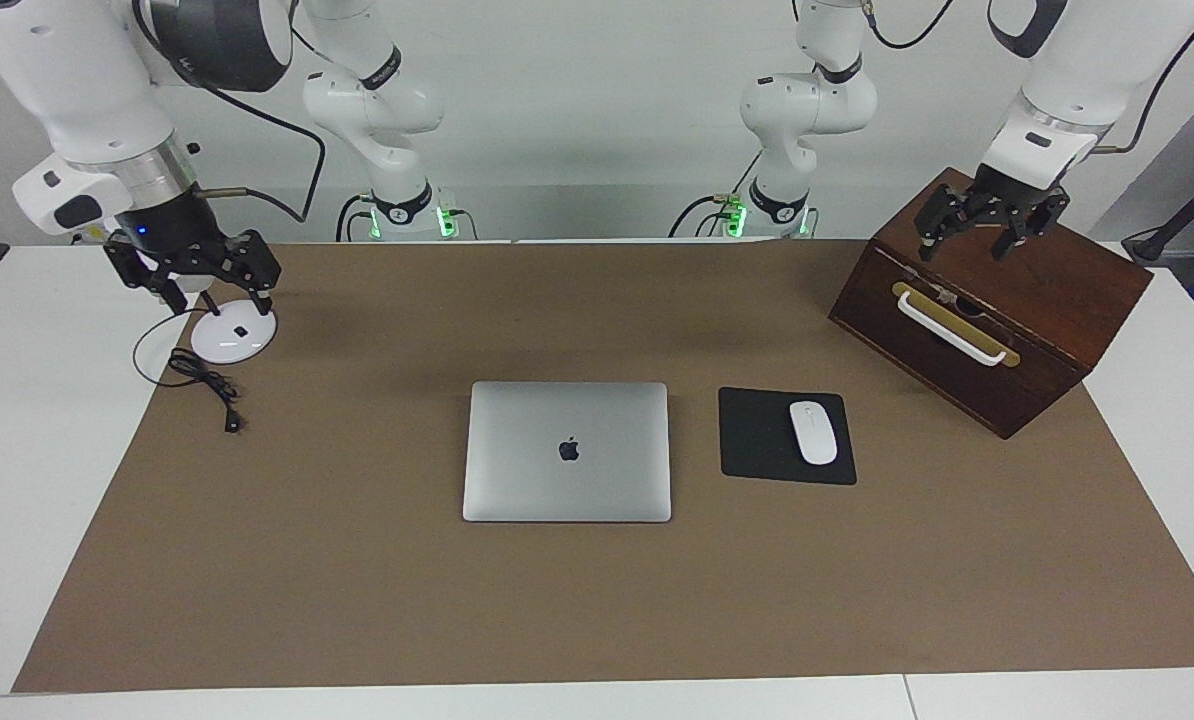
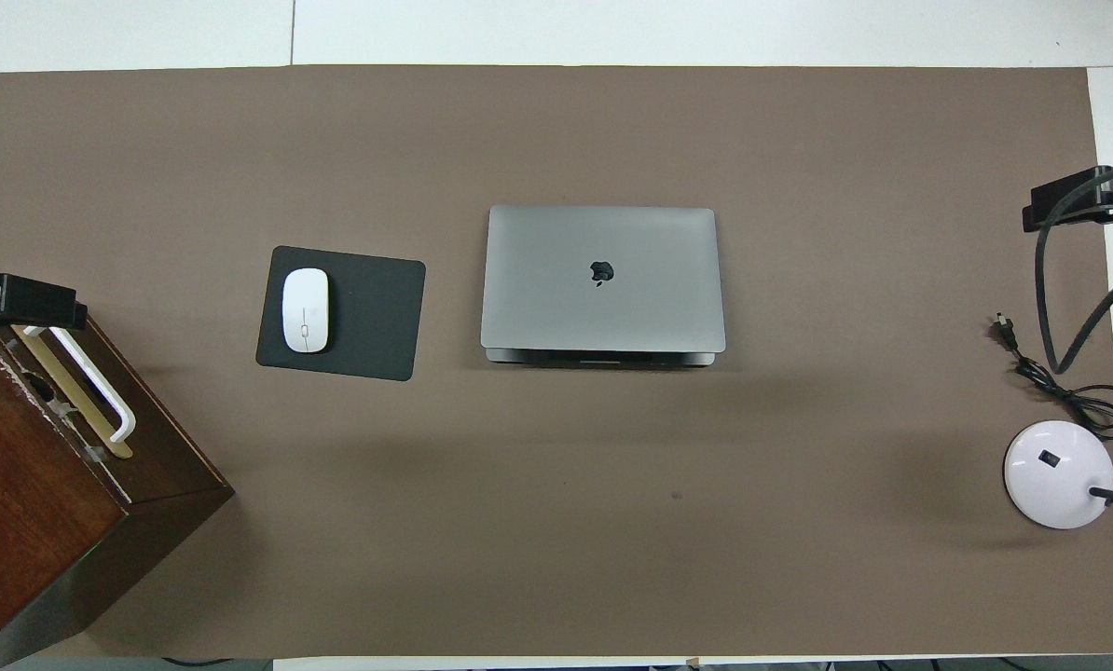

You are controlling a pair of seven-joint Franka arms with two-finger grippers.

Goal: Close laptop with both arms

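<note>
The silver-grey laptop [image 1: 567, 451] [image 2: 602, 278] lies mid-mat with its lid down flat and the dark apple logo facing up. A thin dark strip of its base shows along the edge nearer the robots. My right gripper [image 1: 215, 297] [image 2: 1078, 199] hangs open over the mat's edge at the right arm's end. My left gripper [image 1: 965, 246] [image 2: 18, 300] hangs open over the wooden box at the left arm's end. Neither gripper touches the laptop or holds anything.
A black mouse pad [image 1: 757, 437] with a white mouse [image 1: 813, 432] lies beside the laptop toward the left arm's end. The wooden box [image 1: 997, 300] has a white handle. The white lamp base [image 1: 234, 337] and its black cable [image 1: 207, 385] lie at the right arm's end.
</note>
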